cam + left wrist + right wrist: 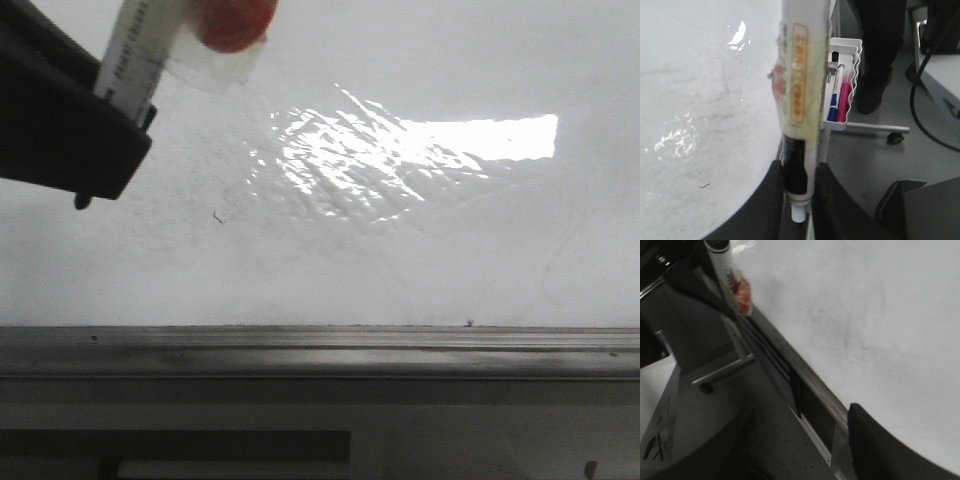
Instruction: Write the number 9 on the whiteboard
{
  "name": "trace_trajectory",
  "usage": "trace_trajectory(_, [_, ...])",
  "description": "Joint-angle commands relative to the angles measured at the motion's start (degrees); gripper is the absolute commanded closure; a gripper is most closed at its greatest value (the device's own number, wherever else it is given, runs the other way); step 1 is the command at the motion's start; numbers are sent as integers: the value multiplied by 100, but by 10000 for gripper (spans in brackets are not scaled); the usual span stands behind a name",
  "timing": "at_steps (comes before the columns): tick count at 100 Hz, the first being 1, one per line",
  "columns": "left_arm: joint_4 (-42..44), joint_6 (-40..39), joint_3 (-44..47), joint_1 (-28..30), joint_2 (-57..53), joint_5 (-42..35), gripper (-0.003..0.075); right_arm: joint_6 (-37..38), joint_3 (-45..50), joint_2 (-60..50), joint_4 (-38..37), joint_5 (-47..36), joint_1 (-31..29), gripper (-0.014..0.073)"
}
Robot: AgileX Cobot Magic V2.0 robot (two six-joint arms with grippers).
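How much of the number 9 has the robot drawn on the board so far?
None yet. The whiteboard shows only a tiny tick mark and faint smudges, no 9. In hand: the left gripper is shut on the marker, held up near the board. Left: drawing the whole 9. The right gripper holds nothing.

Left matte-black blocky plastic gripper [70, 130]: flat faces w/ rounded corners. Its curved black fingers [767, 200] look smooth, no markings visible. Right black gripper [800, 450]: 2 dark rounded fingers, blurry.
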Motion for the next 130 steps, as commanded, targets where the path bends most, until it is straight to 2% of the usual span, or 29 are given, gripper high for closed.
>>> trace_trajectory(1, [-31, 558, -155, -5, -115, -88, 741, -1132, -207, 434, 874, -70, 101, 238])
trace_trajectory(21, [51, 582, -155, -5, -115, -68, 741, -2706, -248, 1003, 1633, -189, 544, 235])
trace_trajectory(37, [202, 765, -155, -5, -105, 102, 741, -3202, -256, 1333, 1931, -798, 1067, 235])
trace_trajectory(74, [337, 797, -136, -5, 429, 295, 741, -3475, -256, 2109, 1988, -1842, 2427, 235])
trace_trajectory(89, [109, 822, -136, -9, 618, 284, 741, -3475, -256, 2307, 1988, -2116, 2602, 235])
trace_trajectory(108, [-325, 1444, -136, -20, 629, 274, 741, -3487, -256, 2509, 2013, -2232, 2599, 235])
trace_trajectory(130, [-362, 1533, -136, -20, 682, 274, 741, -3504, -285, 2744, 2125, -2374, 2894, 235])
